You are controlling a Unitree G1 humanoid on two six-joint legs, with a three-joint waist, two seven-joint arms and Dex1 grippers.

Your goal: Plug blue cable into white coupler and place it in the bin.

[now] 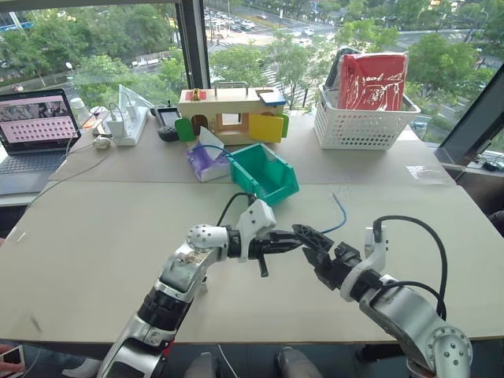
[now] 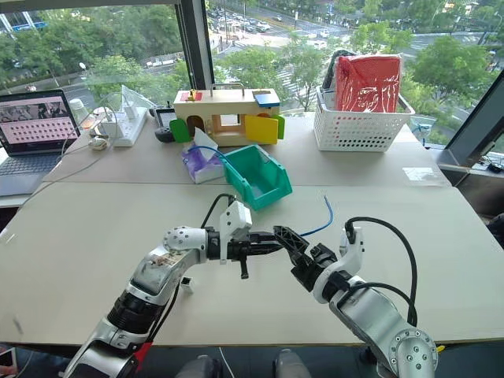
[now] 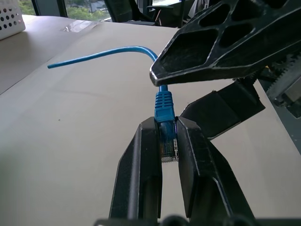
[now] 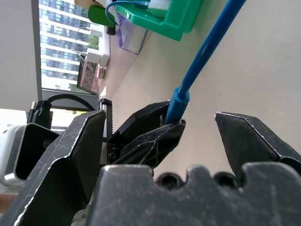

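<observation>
the left gripper (image 3: 167, 141) pinches the plug end of the blue cable (image 3: 163, 101) above the table (image 1: 94, 252), fingers clenched on it; the right gripper (image 1: 319, 250) waits beside, fingers spread. no coupler is fitted on this plug; the bin (image 1: 272, 177) lies beyond.

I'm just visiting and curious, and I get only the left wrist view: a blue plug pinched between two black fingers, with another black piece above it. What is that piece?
Observer: A finger of the right gripper, which is open, with the blue cable between its fingers.
Operator: Is the bin nearby?
Observer: Yes, the bin stands on the table just beyond both grippers, beside a tissue pack.
Operator: Anything further back?
Observer: A white basket holding a red bag, by the window.
</observation>
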